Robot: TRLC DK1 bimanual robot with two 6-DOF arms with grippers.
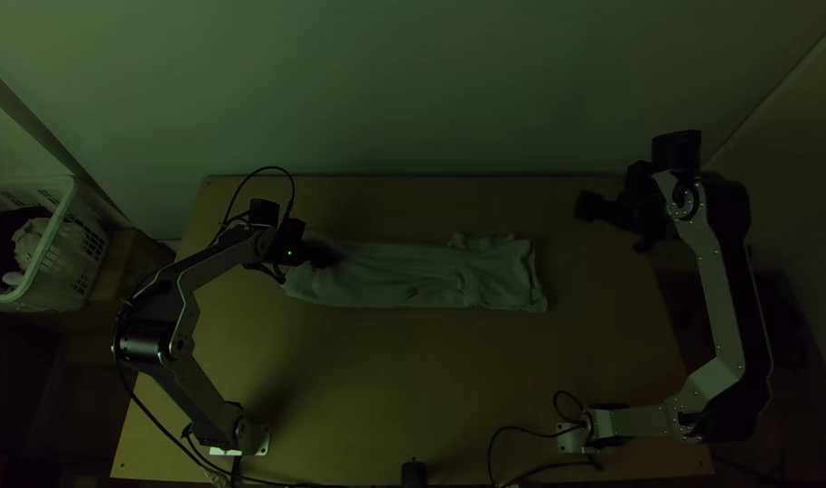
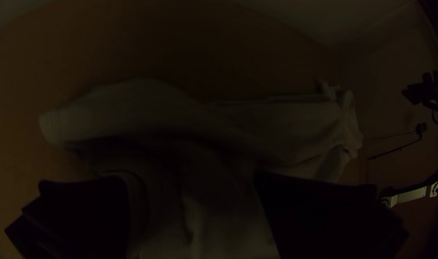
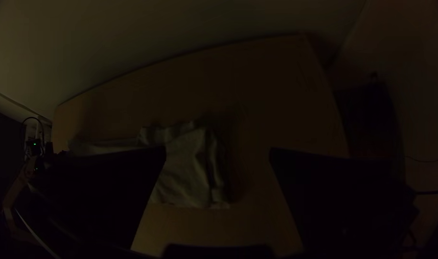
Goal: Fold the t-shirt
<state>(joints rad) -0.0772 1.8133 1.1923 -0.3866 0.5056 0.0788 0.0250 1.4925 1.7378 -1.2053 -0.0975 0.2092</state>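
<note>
Nearest: one short black cylinder at the counter's near edge, nearer than the t-shirt. Counter is one light wooden top, shirt lying on it.

Two arms, silver-grey links with black joints. Left arm has its base on the near side of the shirt, off its left end; right arm has its base nearside too, off its right end. Black cables by both bases.

One pale cloth t-shirt, laid as a long narrow strip running left to right. Wrinkled along its length, ruffled at the right end. Left wrist view shows loose, overlapping layers at its left end.

Two black end effectors, wide flat fingers. Left end effector is at the shirt's left end, fingers wide apart with cloth in the gap between them; can't tell whether they touch it. Right end effector is off the shirt's right end, a bit to its far side, fingers wide apart.

One white plastic basket with slotted sides, well left of the shirt, pale and dark cloth inside. One plain pale wall beyond the shirt, behind the counter's far edge.
</note>
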